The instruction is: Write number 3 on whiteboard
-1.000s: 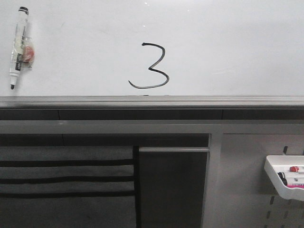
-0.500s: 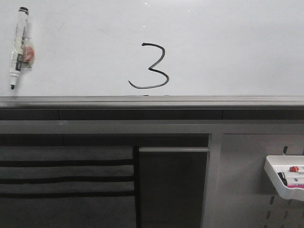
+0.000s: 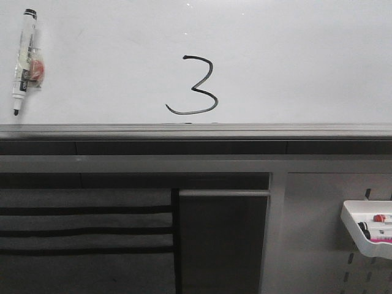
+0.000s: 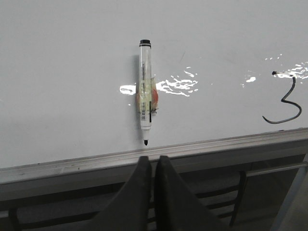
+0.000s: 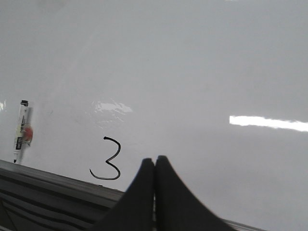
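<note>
Black ink forms the 3 (image 3: pixel 193 86) on the whiteboard (image 3: pixel 294 55), just beyond the clenched, empty right gripper (image 5: pixel 154 166); left gripper (image 4: pixel 153 166) likewise. Retreat without smudging it.

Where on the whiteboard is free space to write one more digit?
The whiteboard is bare right of the number 3, and between it and the marker stuck at far left. Below the digit, the rail leaves no room.
</note>
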Controlling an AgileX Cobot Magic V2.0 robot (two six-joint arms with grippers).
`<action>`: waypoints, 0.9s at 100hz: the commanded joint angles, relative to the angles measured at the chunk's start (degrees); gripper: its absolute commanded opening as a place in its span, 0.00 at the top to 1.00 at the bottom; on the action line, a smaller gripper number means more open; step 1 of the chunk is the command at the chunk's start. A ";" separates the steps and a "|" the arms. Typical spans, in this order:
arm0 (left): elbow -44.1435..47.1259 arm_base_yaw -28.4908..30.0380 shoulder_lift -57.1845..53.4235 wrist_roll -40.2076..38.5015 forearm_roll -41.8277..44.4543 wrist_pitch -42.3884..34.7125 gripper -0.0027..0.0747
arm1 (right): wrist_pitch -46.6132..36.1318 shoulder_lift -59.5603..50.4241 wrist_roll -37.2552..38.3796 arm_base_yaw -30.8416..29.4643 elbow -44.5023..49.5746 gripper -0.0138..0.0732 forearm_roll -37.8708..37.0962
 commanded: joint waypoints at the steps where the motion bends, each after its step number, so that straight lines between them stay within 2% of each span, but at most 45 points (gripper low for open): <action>1: 0.14 -0.09 -2.55 -0.53 -1.04 -4.31 0.99 | -5.08 0.48 -0.68 -0.26 -1.22 0.93 -0.74; 29: 9.37 5.57 -18.81 -0.53 0.01 -8.10 0.99 | -5.08 0.48 -0.68 -0.26 -1.22 0.93 -0.74; 50: 13.61 7.39 -22.18 -1.30 0.78 -9.34 0.99 | -5.08 0.48 -0.68 -0.26 -1.22 0.93 -0.74; 68: 15.96 5.59 -23.69 -30.53 28.37 -10.55 0.99 | -5.08 0.48 -0.68 -0.26 -1.22 0.93 -0.74; 72: 16.77 5.59 -23.69 -32.13 30.56 -11.26 0.99 | -5.08 0.48 -0.68 -0.26 -1.22 0.93 -0.74; 90: 17.01 5.59 -23.69 -32.01 30.44 -10.11 0.99 | -5.08 0.48 -0.68 -0.26 -1.22 0.93 -0.74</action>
